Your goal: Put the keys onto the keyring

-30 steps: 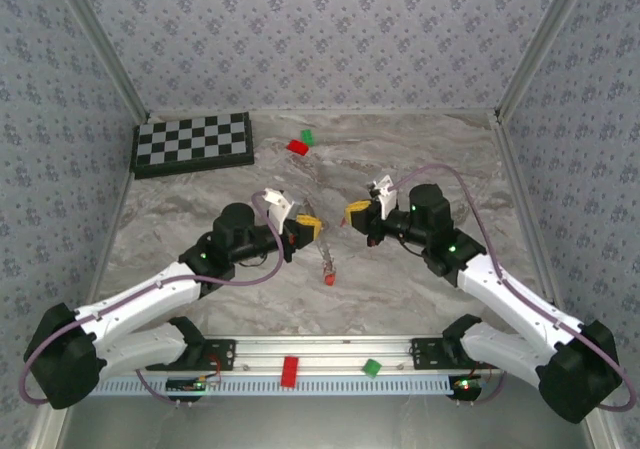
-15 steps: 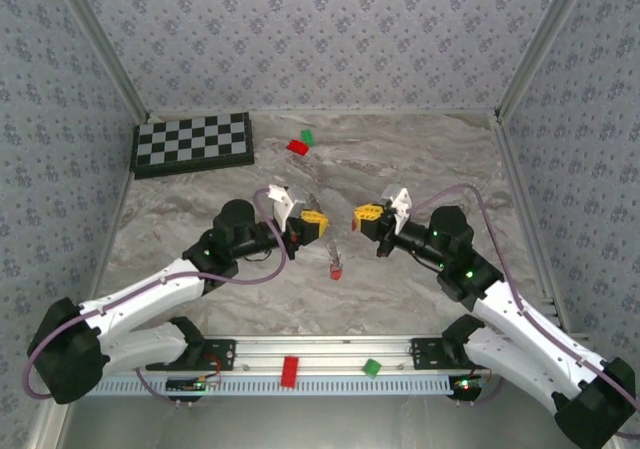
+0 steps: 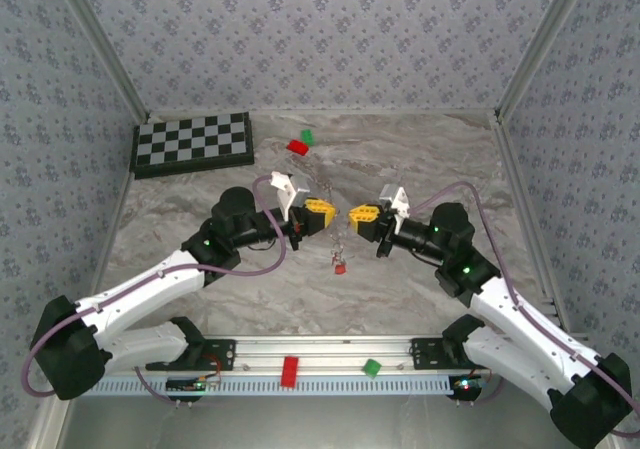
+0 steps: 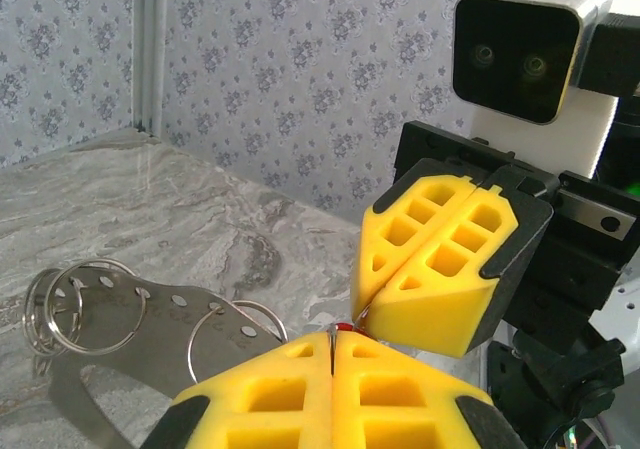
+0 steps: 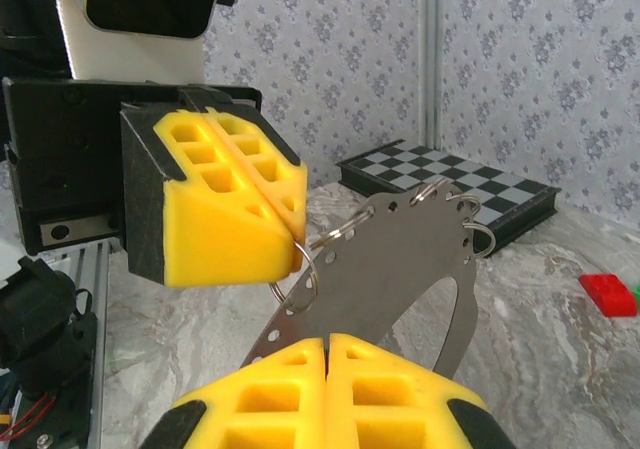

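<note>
The keyring [image 5: 400, 259] is a flat grey band with holes and several split rings, also seen at the left in the left wrist view [image 4: 150, 334]. My left gripper [image 3: 328, 214] [image 4: 332, 341] is shut on the band's edge, at one split ring; its fingertips [image 5: 290, 224] pinch that ring. My right gripper [image 3: 354, 215] [image 5: 327, 343] is shut, tip to tip with the left. A speck of a red key head [image 4: 346, 326] peeks out at its seam. Another red key [image 3: 340, 267] dangles below the grippers from the keyring's chain.
A chessboard [image 3: 193, 142] lies at the far left. A red block [image 3: 297, 147] and a green block [image 3: 308, 136] lie at the far middle. Another red block [image 3: 290, 369] and green block [image 3: 371, 367] rest on the front rail. Patterned walls close in on three sides.
My right arm has risen a little and turned its wrist slightly, staying close to the left fingertips. The left gripper rose and moved right, and the dangling key drifted right and up with it.
</note>
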Motion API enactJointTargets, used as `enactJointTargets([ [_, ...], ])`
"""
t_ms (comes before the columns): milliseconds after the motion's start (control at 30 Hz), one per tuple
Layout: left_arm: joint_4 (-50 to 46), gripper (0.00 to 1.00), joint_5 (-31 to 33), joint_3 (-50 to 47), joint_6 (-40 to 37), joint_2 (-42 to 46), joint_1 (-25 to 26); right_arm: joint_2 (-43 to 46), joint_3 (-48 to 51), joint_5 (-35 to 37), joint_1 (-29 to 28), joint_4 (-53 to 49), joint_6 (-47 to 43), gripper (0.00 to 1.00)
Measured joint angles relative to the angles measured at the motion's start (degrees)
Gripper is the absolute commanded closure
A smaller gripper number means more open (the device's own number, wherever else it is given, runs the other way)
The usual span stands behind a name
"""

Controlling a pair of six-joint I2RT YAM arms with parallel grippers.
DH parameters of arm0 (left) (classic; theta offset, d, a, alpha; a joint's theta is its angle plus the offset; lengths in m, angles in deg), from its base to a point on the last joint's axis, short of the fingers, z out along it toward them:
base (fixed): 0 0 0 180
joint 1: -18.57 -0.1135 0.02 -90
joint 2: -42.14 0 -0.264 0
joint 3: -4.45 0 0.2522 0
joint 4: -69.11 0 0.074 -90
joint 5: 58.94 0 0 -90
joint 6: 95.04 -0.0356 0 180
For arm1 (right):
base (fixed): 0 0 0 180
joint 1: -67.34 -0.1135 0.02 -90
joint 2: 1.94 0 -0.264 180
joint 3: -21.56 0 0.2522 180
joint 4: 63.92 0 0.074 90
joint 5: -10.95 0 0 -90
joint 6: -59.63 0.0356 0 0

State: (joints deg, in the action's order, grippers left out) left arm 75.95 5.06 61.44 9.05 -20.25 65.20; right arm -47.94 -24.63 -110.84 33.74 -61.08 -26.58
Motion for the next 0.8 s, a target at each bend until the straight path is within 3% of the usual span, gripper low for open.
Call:
enactJointTargets([
  [800,2.4,1.0,-1.9,-2.7,4.6,2.8,0.0,-2.8,0.0,-6.3,0.0,6.3,6.1,1.0],
])
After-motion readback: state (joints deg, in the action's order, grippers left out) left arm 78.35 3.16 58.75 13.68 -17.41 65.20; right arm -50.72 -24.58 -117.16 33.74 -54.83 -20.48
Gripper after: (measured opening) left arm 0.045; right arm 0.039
